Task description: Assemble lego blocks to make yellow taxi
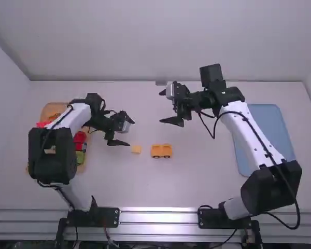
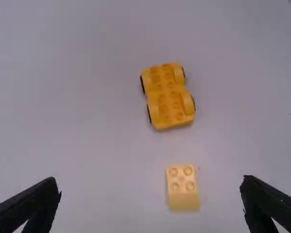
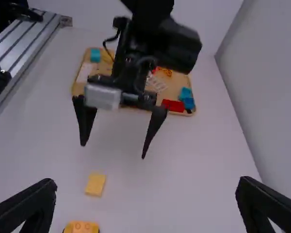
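Observation:
On the table in the high view sits an orange-yellow wheeled base [image 1: 161, 151], with a small pale yellow block [image 1: 136, 149] a short gap to its left. My left gripper [image 1: 130, 133] is open above and left of the block; my right gripper [image 1: 161, 107] is open, farther from the camera than the base. In the left wrist view the block [image 2: 183, 187] lies between the spread fingertips of my left gripper [image 2: 150, 187], the studded base [image 2: 168, 95] beyond it. The right wrist view has the block [image 3: 95, 185], the base's end [image 3: 81, 227] and my left gripper, nothing between its fingers.
A wooden tray [image 1: 53, 110] with red, green and other blocks lies at the left, partly under the left arm. At the right is a blue tray [image 1: 273, 129], beside the right arm. A grey wall stands behind the table's far edge.

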Robot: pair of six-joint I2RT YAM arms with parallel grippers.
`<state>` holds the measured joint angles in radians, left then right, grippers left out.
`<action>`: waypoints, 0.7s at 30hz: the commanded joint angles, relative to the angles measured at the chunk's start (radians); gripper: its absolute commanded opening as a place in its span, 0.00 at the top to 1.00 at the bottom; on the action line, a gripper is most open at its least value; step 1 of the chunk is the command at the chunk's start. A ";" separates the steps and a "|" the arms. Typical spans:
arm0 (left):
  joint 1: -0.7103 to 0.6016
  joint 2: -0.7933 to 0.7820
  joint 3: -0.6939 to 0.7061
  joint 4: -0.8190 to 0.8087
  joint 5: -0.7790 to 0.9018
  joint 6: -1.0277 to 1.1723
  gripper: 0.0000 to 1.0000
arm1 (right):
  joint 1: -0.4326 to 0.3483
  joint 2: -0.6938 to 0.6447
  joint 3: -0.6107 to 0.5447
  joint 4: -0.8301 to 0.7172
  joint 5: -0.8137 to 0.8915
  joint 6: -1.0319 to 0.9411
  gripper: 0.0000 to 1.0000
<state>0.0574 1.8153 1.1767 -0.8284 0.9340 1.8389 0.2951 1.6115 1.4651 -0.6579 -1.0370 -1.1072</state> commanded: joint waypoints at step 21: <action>0.022 0.138 -0.429 0.735 0.125 -0.407 0.00 | 0.042 -0.024 0.027 -0.008 -0.013 0.010 0.01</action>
<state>0.0723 1.9240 0.7582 -0.1024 1.0397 1.4578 0.3336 1.6115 1.4651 -0.6624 -1.0374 -1.1027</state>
